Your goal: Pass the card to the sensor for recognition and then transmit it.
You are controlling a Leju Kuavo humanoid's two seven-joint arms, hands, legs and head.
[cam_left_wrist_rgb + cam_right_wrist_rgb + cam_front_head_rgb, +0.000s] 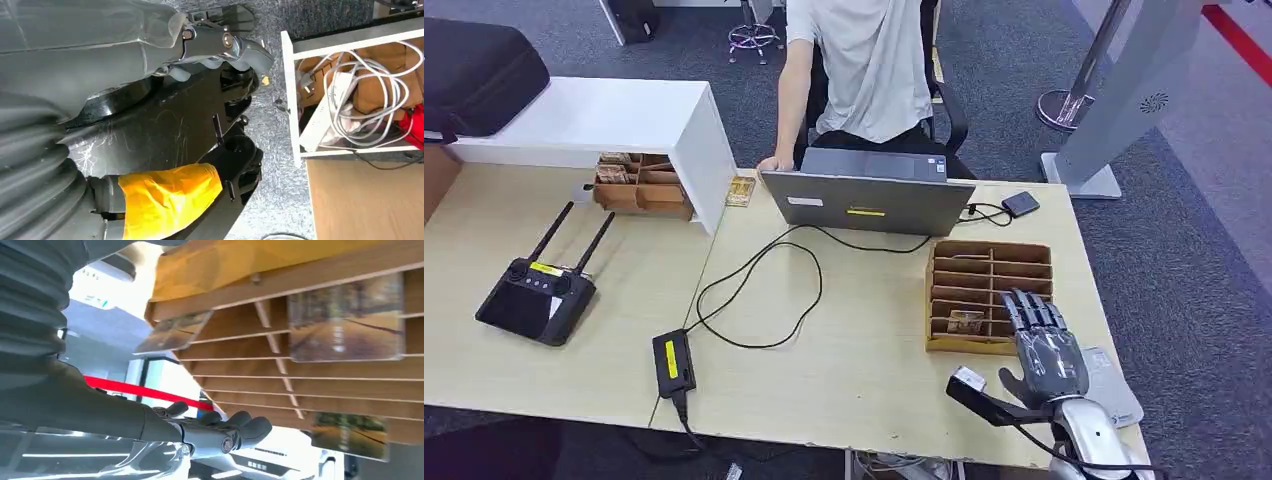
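One card (pixel 965 322) lies in a near slot of the wooden organizer (pixel 990 295); right hand (pixel 1046 340) above, fingers spread, holding nothing. Left hand (pixel 220 47): cannot tell.

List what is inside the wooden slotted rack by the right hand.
The wooden slotted rack holds a card in a near slot; the right wrist view shows more cards. The right hand covers its near right corner.

The right hand's fingers (pixel 1031 310) hide part of the slotted wooden rack (pixel 984 270); the cards' print is blurred.
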